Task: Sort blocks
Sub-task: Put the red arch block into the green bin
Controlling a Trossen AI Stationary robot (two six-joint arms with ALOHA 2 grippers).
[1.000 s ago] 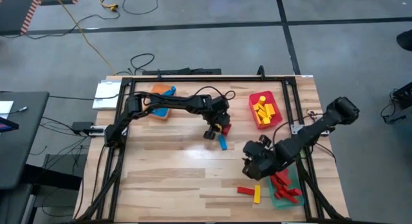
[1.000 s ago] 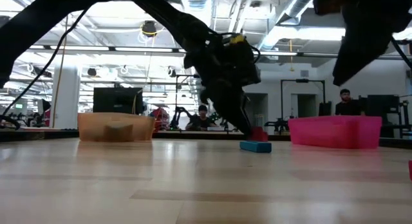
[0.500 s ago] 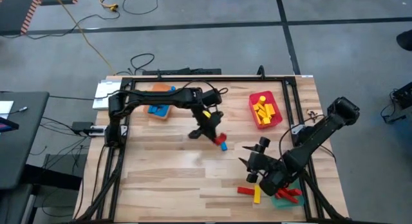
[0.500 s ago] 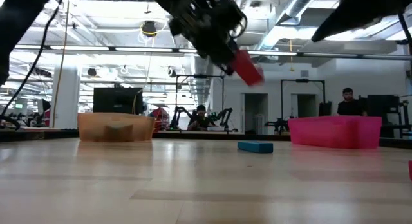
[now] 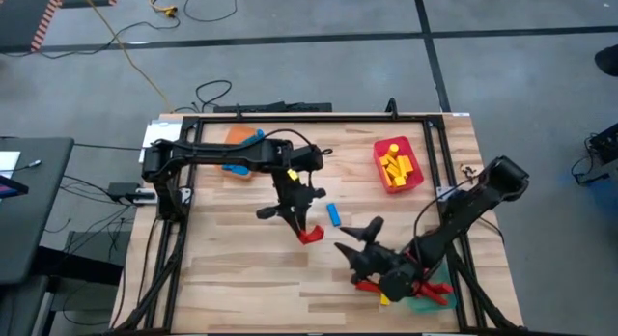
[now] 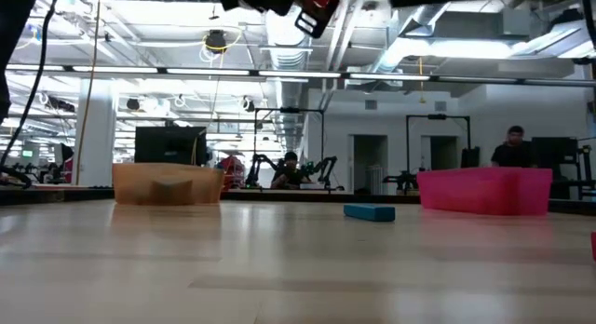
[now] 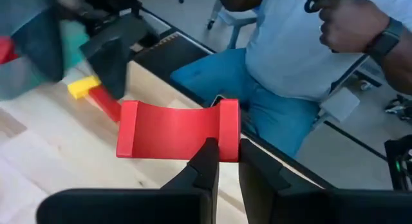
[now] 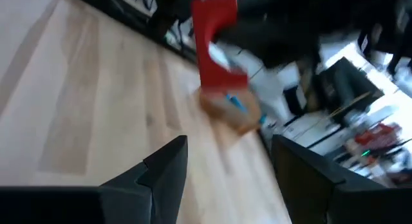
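Note:
My left gripper (image 5: 301, 223) hangs above the table's middle, shut on a red block (image 5: 310, 236) with raised ends, which also shows in the left wrist view (image 7: 170, 130) and at the low view's top (image 6: 317, 0). A blue block (image 5: 332, 215) lies flat on the table just beside it (image 6: 369, 212). My right gripper (image 5: 359, 247) stands open to the right of the red block, nothing between its fingers (image 8: 225, 163). A yellow block (image 5: 384, 297) and a red block (image 5: 367, 286) lie near the front edge. My left gripper pinches one raised end (image 7: 226, 124) of the red block between its two fingers. The fingers slant down toward the table's near edge. The block is lifted clear of the table and sticks out sideways from the fingertips.
A red tray (image 5: 417, 167) with yellow blocks stands at the back right. An orange tray (image 5: 239, 135) with blue blocks sits at the back left, partly under my left arm. A green tray (image 5: 425, 299) with red blocks lies at the front right. A person sits beyond the near edge (image 7: 290, 63).
My left gripper has lifted the red block from beside the blue block, well clear of the table, carried it toward the near edge and tipped up. My right gripper has swung leftward from the green tray toward the table's middle, rolling as it went. The blue block stayed put.

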